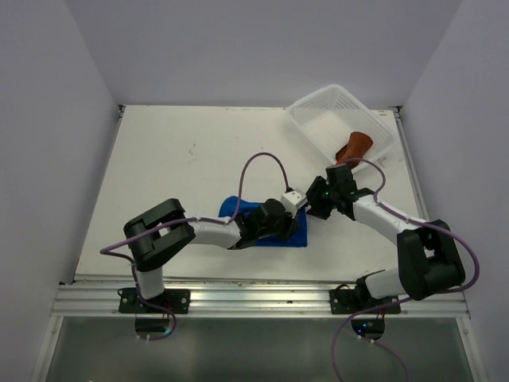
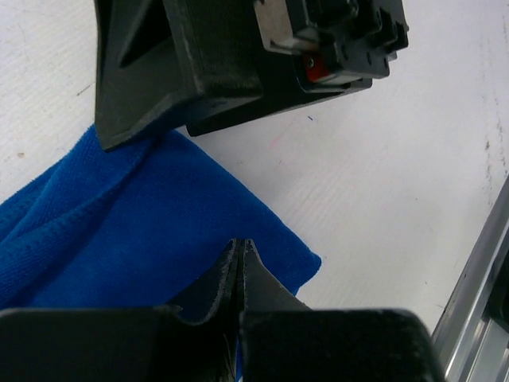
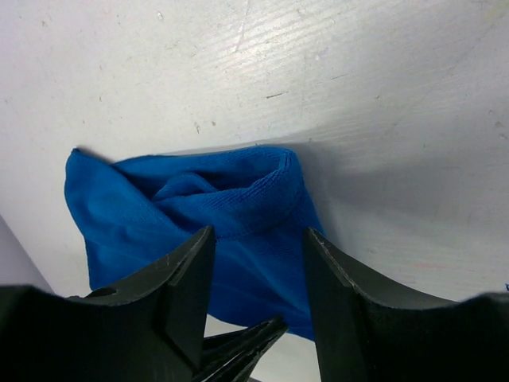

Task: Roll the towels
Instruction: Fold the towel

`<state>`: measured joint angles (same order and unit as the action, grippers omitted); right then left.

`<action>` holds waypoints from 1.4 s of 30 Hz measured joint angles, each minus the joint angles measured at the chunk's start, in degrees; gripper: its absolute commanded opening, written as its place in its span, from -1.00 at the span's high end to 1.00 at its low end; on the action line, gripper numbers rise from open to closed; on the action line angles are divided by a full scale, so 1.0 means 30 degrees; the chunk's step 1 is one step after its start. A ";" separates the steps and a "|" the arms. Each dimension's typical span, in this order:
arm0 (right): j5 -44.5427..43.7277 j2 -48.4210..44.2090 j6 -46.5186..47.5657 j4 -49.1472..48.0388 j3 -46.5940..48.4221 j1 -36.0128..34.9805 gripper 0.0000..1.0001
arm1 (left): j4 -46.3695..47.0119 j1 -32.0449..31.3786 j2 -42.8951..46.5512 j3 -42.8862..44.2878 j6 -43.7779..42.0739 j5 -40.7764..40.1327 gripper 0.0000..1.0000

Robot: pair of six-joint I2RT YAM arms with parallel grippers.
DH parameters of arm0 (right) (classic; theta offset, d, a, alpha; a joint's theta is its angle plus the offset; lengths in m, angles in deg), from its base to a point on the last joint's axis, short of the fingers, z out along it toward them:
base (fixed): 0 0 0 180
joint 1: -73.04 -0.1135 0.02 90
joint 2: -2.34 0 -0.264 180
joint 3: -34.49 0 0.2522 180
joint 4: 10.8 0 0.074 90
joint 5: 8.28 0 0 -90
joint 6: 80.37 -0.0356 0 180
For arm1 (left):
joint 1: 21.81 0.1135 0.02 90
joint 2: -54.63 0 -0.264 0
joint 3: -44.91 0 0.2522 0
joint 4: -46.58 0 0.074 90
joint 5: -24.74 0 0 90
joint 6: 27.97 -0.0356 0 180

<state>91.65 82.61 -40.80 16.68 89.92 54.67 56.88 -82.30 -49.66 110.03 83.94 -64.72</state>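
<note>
The blue towel (image 1: 238, 208) lies bunched on the table under my left arm, and it covers part of the left wrist view (image 2: 135, 223) and the right wrist view (image 3: 191, 199). My left gripper (image 2: 240, 243) is shut, its tips over the towel near a corner; no cloth shows between them. Those same shut tips (image 3: 262, 334) reach the towel's near edge in the right wrist view. My right gripper (image 3: 258, 247) is open just above the towel's folded edge, holding nothing. Both grippers (image 1: 296, 213) (image 1: 316, 208) meet at the towel's right end. The rust-brown towel (image 1: 355, 146) sits in the basket.
A white mesh basket (image 1: 318, 111) stands tilted at the back right corner. Purple cables loop over both arms. A metal rail (image 2: 477, 294) runs along the table's near edge. White walls enclose the table.
</note>
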 measured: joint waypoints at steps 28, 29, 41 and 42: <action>-0.0007 0.0998 -0.4014 -0.3082 -0.1151 0.0007 -0.16 | 0.0641 -0.1625 -0.1275 -0.0386 0.1647 -0.3541 1.00; -0.0109 0.0991 -0.4197 -0.3118 -0.1151 0.0007 -0.16 | 0.0641 -0.1654 -0.1275 -0.0386 0.1676 -0.3621 1.00; -0.1377 0.0984 -0.5807 -0.4197 -0.1151 0.0066 -0.16 | 0.0539 -0.1945 -0.1275 -0.0379 0.1705 -0.4218 1.00; -0.1443 0.0984 -0.5850 -0.4269 -0.1151 0.0117 -0.16 | 0.0532 -0.1982 -0.1275 -0.0379 0.1712 -0.4269 1.00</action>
<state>87.33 85.56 -58.35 3.87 86.47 55.02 58.47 -88.25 -53.49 108.89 89.08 -77.53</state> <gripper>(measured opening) 0.579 0.005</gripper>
